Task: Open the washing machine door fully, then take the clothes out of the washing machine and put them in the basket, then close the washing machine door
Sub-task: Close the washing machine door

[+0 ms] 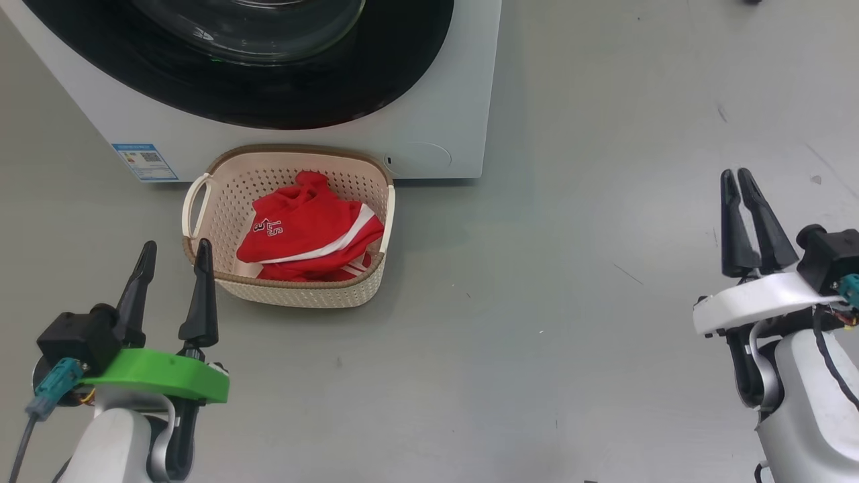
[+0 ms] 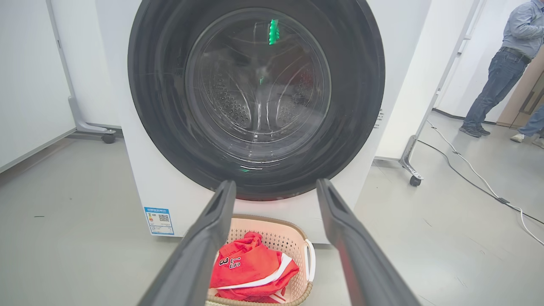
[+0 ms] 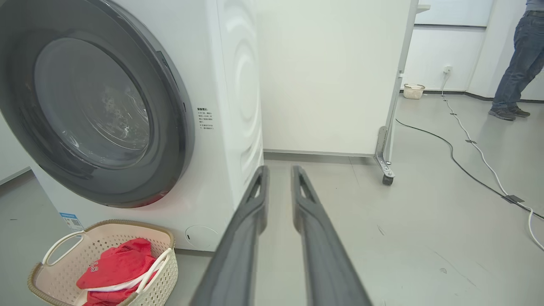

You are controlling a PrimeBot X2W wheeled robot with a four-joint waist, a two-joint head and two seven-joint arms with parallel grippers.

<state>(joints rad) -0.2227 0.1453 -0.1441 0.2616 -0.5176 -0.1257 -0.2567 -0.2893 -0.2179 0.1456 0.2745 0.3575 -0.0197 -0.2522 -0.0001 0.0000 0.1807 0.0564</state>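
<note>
A smooth grey floor (image 1: 570,302) fills a plain white room. A white wheeled partition (image 3: 331,76) stands to the right of the washing machine (image 3: 238,85), and a dark cable (image 3: 467,170) trails across the floor on the far right. A person (image 2: 505,72) in jeans stands far off to the right.

The washing machine is a large white box with a blue sticker (image 1: 145,161) low on its front left. The washing machine door (image 2: 161,106) is shut flush against the front. Its wide glossy black rim rings a bulging clear glass window, and the steel drum shows through the glass.

The basket (image 1: 295,292) sits on the floor right against the machine, under the door. It is cream and perforated, with a brown rim and loop handles. The clothes (image 1: 309,235) lie heaped inside it, bright red with white stripes and white lettering.

The left gripper (image 1: 176,245) is spread wide and empty at the near left corner of the basket, pointing toward the door. The right gripper (image 1: 735,173) is well apart to the right over bare floor. Its fingers are almost pressed together, with a slim gap, and hold nothing.
</note>
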